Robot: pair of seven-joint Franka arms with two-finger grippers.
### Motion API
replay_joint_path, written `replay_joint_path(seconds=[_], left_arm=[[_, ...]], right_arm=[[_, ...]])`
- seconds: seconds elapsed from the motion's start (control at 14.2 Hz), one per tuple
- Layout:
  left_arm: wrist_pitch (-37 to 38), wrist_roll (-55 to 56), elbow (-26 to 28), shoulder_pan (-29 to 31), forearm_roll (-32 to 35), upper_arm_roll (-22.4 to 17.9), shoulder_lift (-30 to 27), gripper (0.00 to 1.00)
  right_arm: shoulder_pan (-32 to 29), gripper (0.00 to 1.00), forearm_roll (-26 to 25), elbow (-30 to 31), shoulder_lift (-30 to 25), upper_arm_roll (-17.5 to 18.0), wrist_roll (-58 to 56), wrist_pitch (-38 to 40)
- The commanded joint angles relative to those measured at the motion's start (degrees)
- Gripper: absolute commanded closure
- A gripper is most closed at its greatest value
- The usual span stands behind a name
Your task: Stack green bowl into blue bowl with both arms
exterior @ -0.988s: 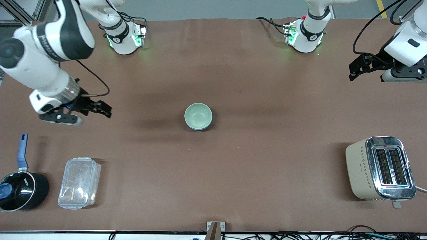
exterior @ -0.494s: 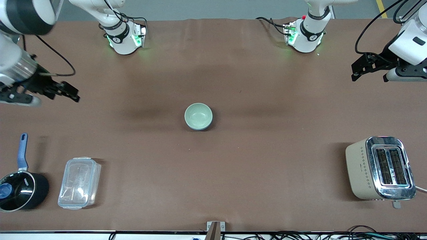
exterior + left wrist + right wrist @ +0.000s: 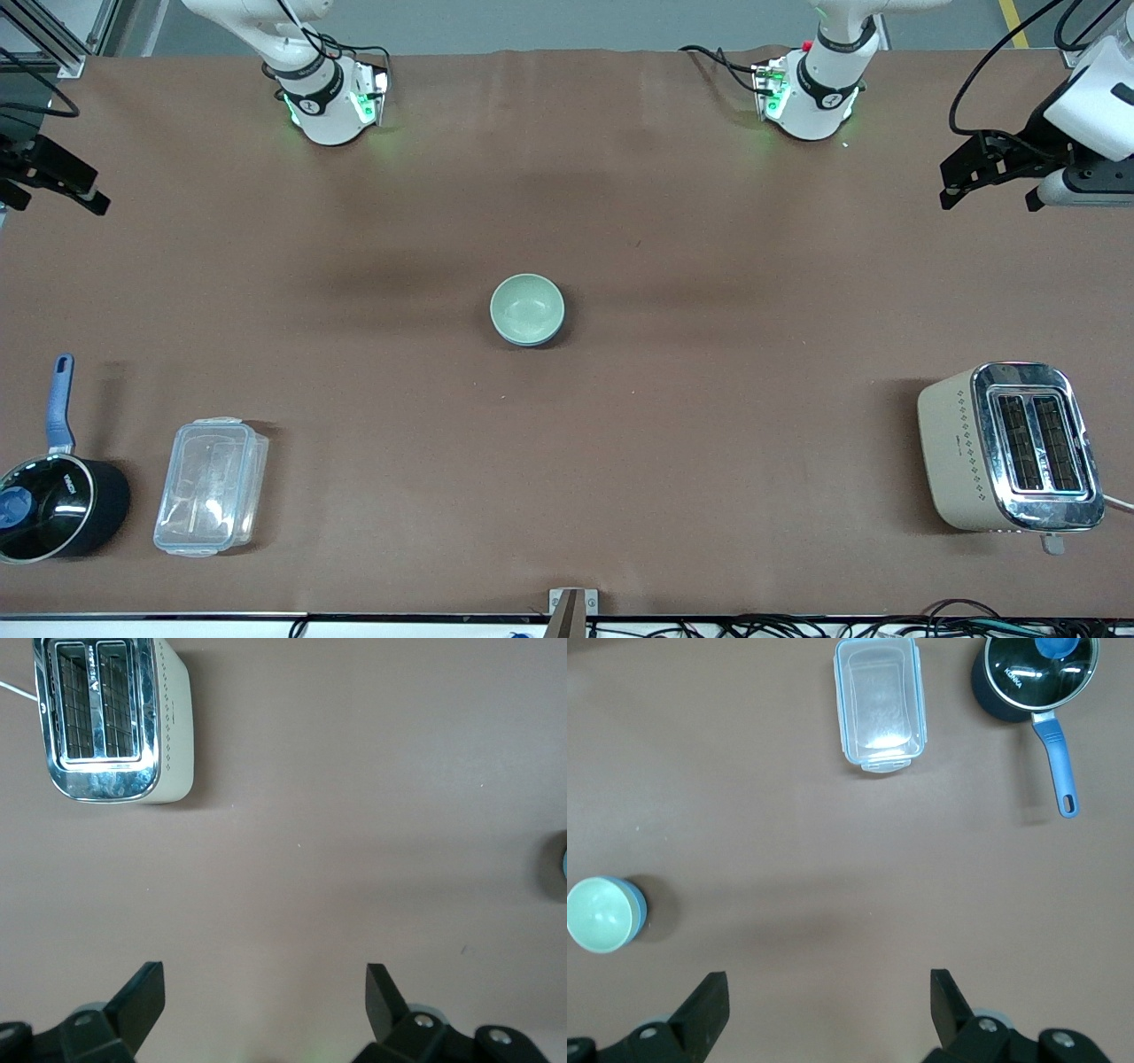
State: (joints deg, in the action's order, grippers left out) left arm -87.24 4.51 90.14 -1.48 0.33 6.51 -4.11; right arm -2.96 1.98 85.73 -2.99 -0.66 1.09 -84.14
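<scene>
The pale green bowl (image 3: 527, 307) sits nested inside the blue bowl (image 3: 555, 332) at the middle of the table; only a thin blue edge shows around it. The right wrist view shows the green bowl (image 3: 598, 914) with the blue bowl's outside (image 3: 640, 908) beside it. My right gripper (image 3: 84, 190) is open and empty, up over the right arm's end of the table; it also shows in the right wrist view (image 3: 829, 997). My left gripper (image 3: 952, 190) is open and empty over the left arm's end; it also shows in the left wrist view (image 3: 266, 992).
A black saucepan with a blue handle (image 3: 53, 505) and a clear lidded box (image 3: 211, 486) stand near the front camera at the right arm's end. A cream and chrome toaster (image 3: 1010, 447) stands near the front camera at the left arm's end.
The right arm has pulled away from the bowls, out to its end of the table and toward the bases. The left gripper has barely moved. The bowls have not moved.
</scene>
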Motion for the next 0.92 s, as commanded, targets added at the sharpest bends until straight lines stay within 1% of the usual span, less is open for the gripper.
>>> replay_joint_path(seconds=[0.0,0.14,0.28,0.56,0.85], left_arm=[[1.37,-0.46,-2.34,-0.19,-0.24,0.0,2.0,0.0],[1.46,-0.46,-2.34,-0.1,-0.24,0.08,2.0,0.0],[1.98,-0.46,-2.34,-0.19,-0.24,0.17,2.0,0.0],[2.07,-0.46,-2.34,-0.1,-0.24,0.26,1.56,0.0],[2.6,-0.55,-2.43,-0.01,-0.24,0.26,1.29,0.0]], right_arm=[[1.12,0.0,-0.58,-5.57,4.31,-1.71,-3.28,3.19],[1.55,0.0,-0.66,-3.91,4.39,-2.24,-3.11,2.67],[1.82,0.0,-1.8,-3.99,4.74,-2.24,-2.85,2.41],[1.82,0.0,-1.81,-4.07,5.27,-2.24,-2.93,0.83],[1.82,0.0,-2.24,-3.38,4.83,-2.33,-3.11,1.35]])
